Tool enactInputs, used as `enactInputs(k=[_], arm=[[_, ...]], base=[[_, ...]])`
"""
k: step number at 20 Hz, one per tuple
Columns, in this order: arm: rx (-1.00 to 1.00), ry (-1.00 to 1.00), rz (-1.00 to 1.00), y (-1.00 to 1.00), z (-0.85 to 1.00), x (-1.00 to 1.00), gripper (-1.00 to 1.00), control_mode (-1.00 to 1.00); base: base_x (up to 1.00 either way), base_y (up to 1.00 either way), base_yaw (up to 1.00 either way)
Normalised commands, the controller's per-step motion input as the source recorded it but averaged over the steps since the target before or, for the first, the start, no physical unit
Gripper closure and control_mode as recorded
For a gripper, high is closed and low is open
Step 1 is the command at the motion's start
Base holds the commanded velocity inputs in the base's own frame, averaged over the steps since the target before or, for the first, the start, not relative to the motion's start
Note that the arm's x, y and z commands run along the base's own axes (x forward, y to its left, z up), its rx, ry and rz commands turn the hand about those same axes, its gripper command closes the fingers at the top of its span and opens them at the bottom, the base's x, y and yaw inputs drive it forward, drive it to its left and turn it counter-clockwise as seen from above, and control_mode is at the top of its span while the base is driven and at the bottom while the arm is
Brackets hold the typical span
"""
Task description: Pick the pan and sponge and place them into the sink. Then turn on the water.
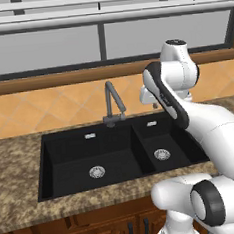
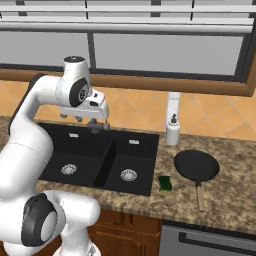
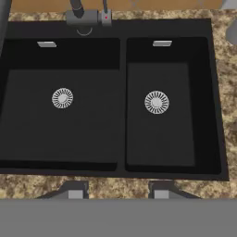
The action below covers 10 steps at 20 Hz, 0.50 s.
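The arm arches high over the sink, its claw pointing down above the divider, jaws partly apart and holding nothing. Both basins lie bare beneath. The pan and sponge sit on the table right of the sink, well apart from the claw.

window above wood sill | orange tile backsplash | speckled granite counter | wooden cabinets

Black sink and pan, green sponge, speckled brown counter, orange tiles.
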Motion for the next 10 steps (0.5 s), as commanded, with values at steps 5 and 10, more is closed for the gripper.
enactInputs(k=[5, 10], arm=[[-0.05, 0.02, -0.02, -0.02, -0.08, -0.12, -1.0, -1.0], [-0.19, 0.0, -0.06, -0.69, -0.42, -0.25, -1.0, -1.0]], base=[[0.0, 0.0, 0.0], [0.0, 0.0, 0.0]])
